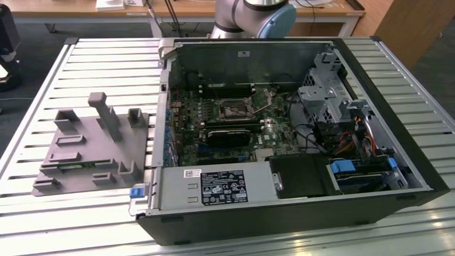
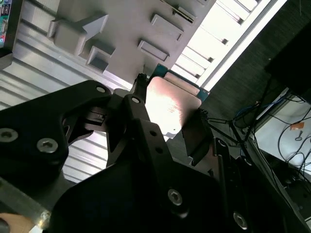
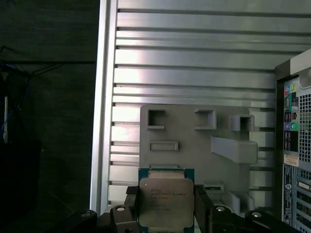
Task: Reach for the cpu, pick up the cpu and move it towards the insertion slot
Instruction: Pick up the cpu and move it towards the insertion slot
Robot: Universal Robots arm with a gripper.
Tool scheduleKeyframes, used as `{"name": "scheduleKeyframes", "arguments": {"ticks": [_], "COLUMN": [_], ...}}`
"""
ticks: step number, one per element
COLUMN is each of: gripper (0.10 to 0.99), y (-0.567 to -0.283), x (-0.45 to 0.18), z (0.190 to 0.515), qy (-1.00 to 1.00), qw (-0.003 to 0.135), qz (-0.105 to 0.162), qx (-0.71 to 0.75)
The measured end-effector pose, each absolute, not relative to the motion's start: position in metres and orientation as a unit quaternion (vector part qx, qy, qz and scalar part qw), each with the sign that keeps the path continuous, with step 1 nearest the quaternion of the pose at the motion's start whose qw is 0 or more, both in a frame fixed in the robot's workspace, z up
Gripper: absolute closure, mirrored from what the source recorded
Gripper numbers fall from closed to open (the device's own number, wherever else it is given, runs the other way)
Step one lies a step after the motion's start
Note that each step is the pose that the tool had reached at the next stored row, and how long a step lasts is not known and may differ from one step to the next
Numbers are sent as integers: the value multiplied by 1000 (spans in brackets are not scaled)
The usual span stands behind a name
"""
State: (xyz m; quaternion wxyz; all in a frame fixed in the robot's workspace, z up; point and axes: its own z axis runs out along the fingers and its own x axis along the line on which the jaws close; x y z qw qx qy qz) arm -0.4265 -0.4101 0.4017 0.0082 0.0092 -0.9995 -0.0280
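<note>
The cpu (image 3: pixel 164 206) is a flat square chip with a silver metal top and a green rim. My gripper (image 3: pixel 165 194) is shut on it, one black finger (image 3: pixel 201 208) against each of two opposite edges. In the second wrist view the cpu (image 2: pixel 167 109) gleams between the same fingers (image 2: pixel 194 138) of the gripper (image 2: pixel 171 96). It hangs well above the grey fixture plate (image 3: pixel 194 141). The insertion slot (image 1: pixel 233 108) is a square black socket with a silver frame, lying on the green board inside the open computer case (image 1: pixel 398 128).
The grey fixture plate (image 1: pixel 92 144) with upright blocks lies on the slatted metal table (image 1: pixel 106 58), at the exterior view's left of the case. The arm's base (image 1: pixel 252 16) stands behind the case. A black card (image 1: pixel 229 136), drive cage (image 1: pixel 323 101) and cables (image 1: pixel 348 141) crowd the case.
</note>
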Motion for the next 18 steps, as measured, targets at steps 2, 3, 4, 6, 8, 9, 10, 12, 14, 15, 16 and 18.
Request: {"name": "scheduleKeyframes", "arguments": {"ticks": [2,3,4,6,8,9,10,12,14,15,16,18], "gripper": [545,545,545,545,545,545,545,545,545,545,545,545], "y": [-410,-410,-410,-410,-410,-410,-410,-410,-410,-410,-410,-410], "x": [-426,-426,-426,-426,-426,-426,-426,-426,-426,-424,-422,-418], "z": [405,407,409,413,417,419,421,424,425,425,425,425], "qy": [-1000,-1000,-1000,-1000,-1000,-1000,-1000,-1000,-1000,-1000,-1000,-1000], "qw": [8,8,8,8,8,8,8,8,8,8,8,8], "qz": [-28,-28,-28,-28,-28,-28,-28,-28,-28,-28,-28,-28], "qx": [9,9,9,9,9,9,9,9,9,9,9,9]}}
